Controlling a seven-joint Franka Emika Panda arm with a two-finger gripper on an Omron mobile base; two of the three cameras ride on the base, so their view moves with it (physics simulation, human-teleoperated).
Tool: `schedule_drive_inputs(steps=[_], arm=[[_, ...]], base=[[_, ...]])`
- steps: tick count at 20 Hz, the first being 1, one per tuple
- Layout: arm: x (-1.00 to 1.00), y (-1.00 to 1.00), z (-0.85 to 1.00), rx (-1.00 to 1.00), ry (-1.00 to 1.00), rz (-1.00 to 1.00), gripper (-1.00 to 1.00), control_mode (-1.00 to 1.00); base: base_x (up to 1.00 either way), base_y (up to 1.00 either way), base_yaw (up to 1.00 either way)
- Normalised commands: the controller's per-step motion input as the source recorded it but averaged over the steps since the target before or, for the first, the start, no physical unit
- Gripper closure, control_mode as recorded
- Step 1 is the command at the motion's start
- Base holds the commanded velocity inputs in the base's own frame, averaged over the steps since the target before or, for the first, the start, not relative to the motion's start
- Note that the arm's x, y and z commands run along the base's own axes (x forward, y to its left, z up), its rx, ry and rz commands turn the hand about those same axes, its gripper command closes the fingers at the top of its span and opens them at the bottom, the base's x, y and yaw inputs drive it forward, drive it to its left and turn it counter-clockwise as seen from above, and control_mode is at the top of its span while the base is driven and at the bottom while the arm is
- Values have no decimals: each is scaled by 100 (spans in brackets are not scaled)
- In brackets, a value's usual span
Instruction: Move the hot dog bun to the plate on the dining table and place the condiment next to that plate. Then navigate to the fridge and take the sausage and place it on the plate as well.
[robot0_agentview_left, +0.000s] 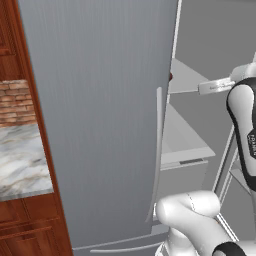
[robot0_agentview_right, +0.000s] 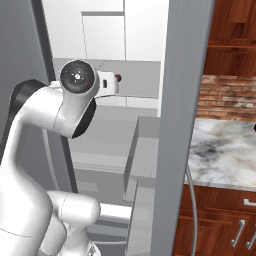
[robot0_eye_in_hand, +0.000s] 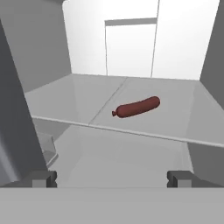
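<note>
Fridge (robot0_agentview_left: 100, 125) stands open, its grey door swung out in front of me. My arm (robot0_agentview_right: 45, 115) reaches into the compartment. Glass shelf (robot0_eye_in_hand: 183, 113) runs level across the inside. My hand (robot0_eye_in_hand: 111, 178) is held short of the shelf edge, fingers spread wide apart, nothing between them. Sausage (robot0_eye_in_hand: 136, 107) lies on the shelf, slightly askew, well apart from my fingertips (robot0_eye_in_hand: 43, 178).

base views flank fridge (robot0_agentview_left: 100, 125); hand view inside

One sausage (robot0_eye_in_hand: 136, 107), one fridge (robot0_agentview_left: 100, 125), perhaps two open doors.
</note>
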Motion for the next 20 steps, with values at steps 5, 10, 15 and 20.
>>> schedule_drive_inputs(steps=[5, 10, 15, 20], arm=[[54, 6, 2, 6, 7, 1, -100, -100], [54, 7, 1, -4, 0, 23, -100, -100], [37, 1, 1, -17, -5, 40, -100, -100], [35, 17, 11, -34, -11, 33, -100, -100]], base=[[0, 0, 0], [0, 0, 0], [0, 0, 0], [0, 0, 0]])
